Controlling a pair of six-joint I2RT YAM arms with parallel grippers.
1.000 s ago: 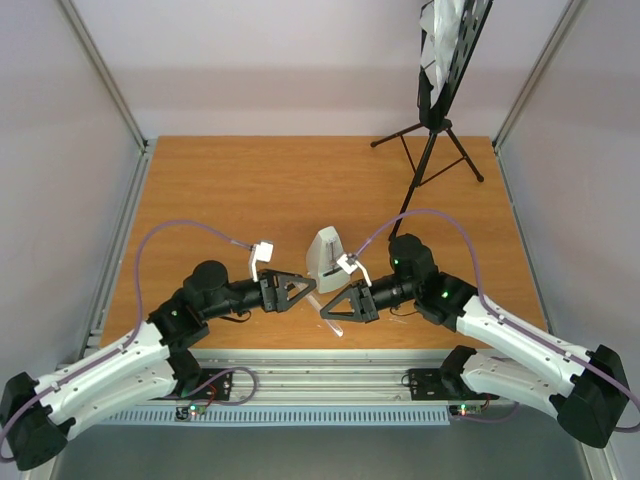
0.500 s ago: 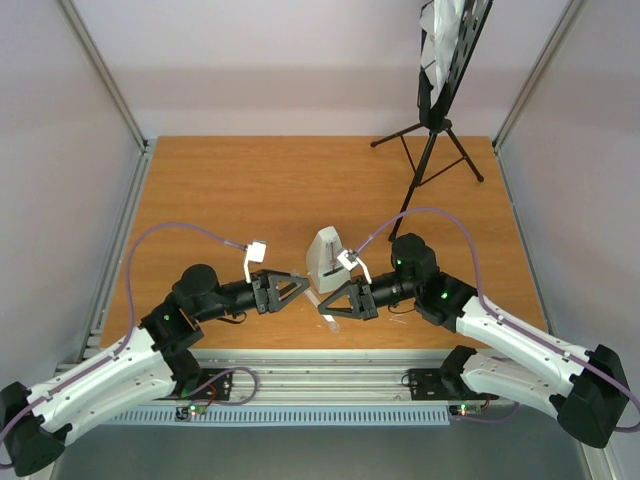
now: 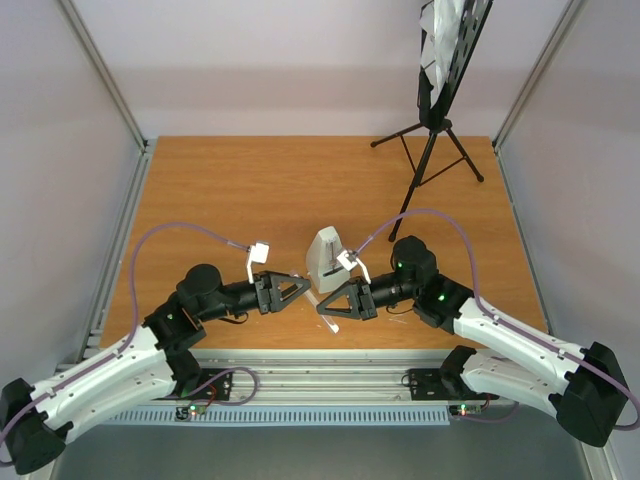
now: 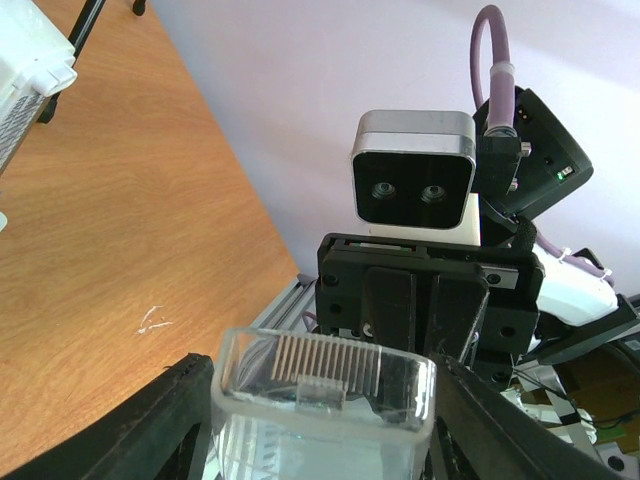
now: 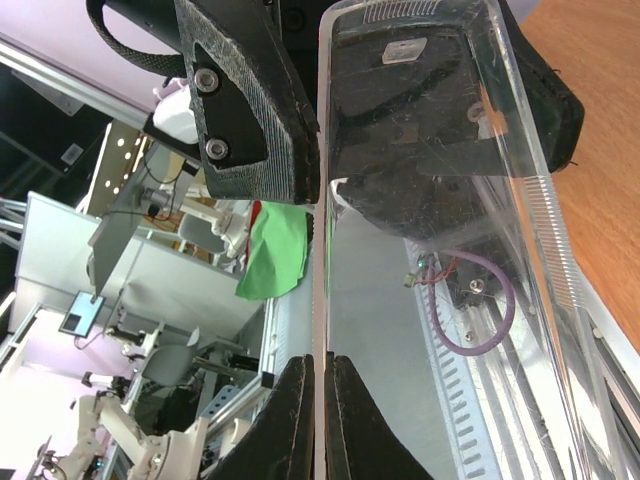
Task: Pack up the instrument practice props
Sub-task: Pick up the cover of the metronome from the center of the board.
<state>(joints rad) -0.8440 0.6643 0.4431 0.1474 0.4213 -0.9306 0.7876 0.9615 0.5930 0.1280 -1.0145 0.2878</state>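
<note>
Top view: you've got nothing packed yet, as far as this shows. The metronome [image 3: 325, 262] sits bare on the tabletop [image 3: 250, 190], near the middle of the near edge. Its clear cover [image 3: 330, 318] is off, pinched in your right end effector [image 3: 323, 308] just in front of it. The music stand [image 3: 432, 120] is up at the far right corner with sheet music [image 3: 440, 40] on it, its top cut off. No box is visible.

Left wrist: your left end effector [image 4: 325, 372] straddles the cover, fingers close against both sides. Can't tell if it's gripping.

Right wrist: fingers are clamped on the cover's thin wall. The rest is in clear view.
</note>
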